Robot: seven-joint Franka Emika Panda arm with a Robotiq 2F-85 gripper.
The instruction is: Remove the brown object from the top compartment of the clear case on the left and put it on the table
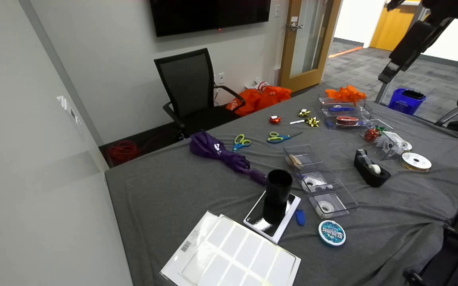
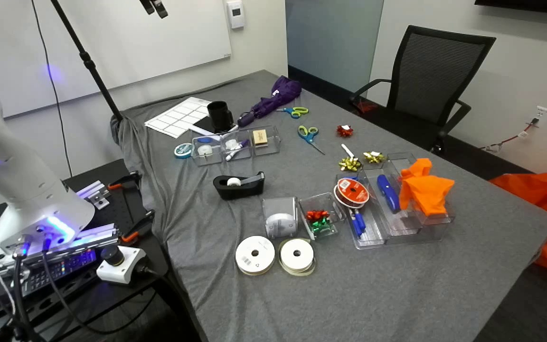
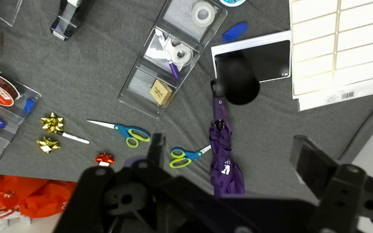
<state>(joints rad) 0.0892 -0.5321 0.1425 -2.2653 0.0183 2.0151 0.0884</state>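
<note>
The brown object, a small tan block with dark print, lies in an end compartment of the clear three-part case. The block shows in both exterior views [image 1: 295, 160] [image 2: 259, 137] and in the wrist view [image 3: 161, 92]. The case [image 1: 348, 194] [image 2: 269, 148] [image 3: 133, 98] rests on the grey cloth-covered table [image 1: 165, 202] [image 2: 397, 289] [image 3: 92, 71]. My gripper [image 3: 229, 139] is wide open and empty, high above the table. It also shows at the top of both exterior views [image 1: 390, 39] [image 2: 155, 7], apart from the case.
A black mug [image 1: 278, 186] stands on a white box beside the case. A purple umbrella [image 3: 220, 152], scissors [image 3: 186, 157] and a tape dispenser [image 2: 239, 186] lie near it. Another clear organizer [image 2: 373, 228] with ribbon and orange cloth stands farther off.
</note>
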